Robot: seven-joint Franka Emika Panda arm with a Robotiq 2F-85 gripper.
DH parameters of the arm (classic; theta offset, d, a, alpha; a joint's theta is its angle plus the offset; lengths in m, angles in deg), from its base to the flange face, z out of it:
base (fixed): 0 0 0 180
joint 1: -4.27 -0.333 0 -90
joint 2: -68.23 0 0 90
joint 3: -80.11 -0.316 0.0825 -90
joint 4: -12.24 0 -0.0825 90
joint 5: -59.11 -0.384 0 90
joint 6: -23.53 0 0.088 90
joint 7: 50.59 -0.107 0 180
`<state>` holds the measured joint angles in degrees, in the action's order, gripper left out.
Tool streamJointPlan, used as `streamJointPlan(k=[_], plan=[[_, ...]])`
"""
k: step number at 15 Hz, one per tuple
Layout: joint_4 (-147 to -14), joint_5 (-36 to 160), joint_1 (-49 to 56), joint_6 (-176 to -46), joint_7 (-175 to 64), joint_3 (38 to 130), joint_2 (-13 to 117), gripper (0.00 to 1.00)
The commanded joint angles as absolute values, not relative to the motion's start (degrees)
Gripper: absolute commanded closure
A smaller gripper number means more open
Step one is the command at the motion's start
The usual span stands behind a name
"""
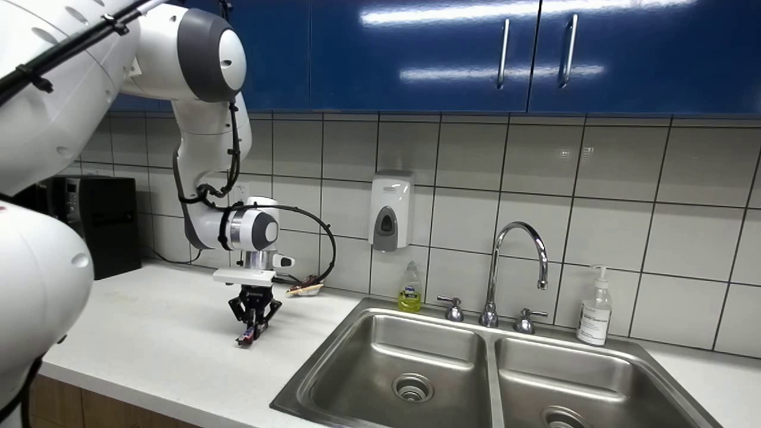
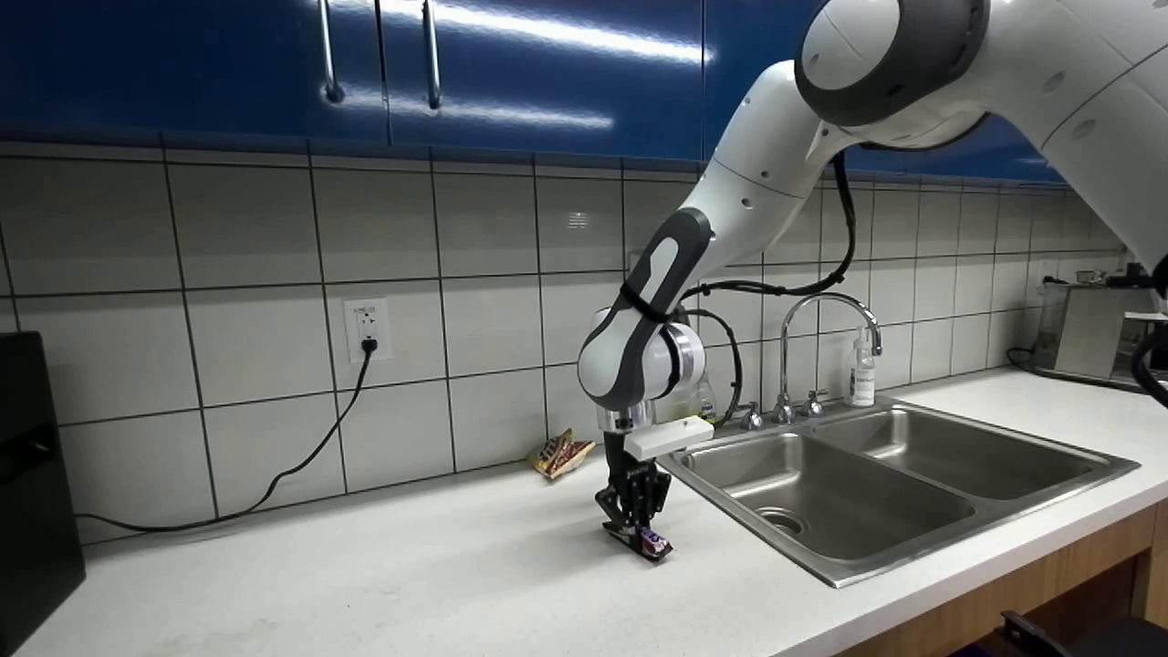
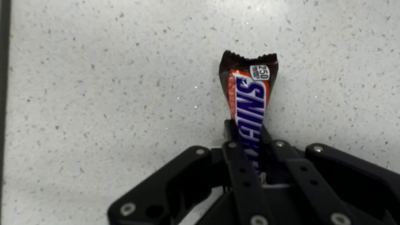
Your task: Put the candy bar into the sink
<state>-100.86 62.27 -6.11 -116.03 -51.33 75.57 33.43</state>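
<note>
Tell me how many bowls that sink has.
2. In both exterior views, the left bowl is nearer the pincer that holds the candy bar; the right bowl sits just past the metal divider. None seems hidden.

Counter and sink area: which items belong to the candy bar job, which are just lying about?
In the job:
candy bar, gripped between the closed jaws
sink, where it should go

Just there:
yellow-and-brown snack packet near the tiled wall
bottle of yellow liquid behind the sink
clear pump bottle
black machine on the counter
</note>
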Motion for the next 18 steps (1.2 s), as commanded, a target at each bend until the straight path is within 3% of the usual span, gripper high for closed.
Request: streamJointPlan(k=[1,18], plan=[[-99.7,63.1,-6.5,-113.4,-53.1,76.2,34.5,0.96],[-102.5,60.1,-1.0,-112.5,-55.8,80.1,42.7,0.96]])
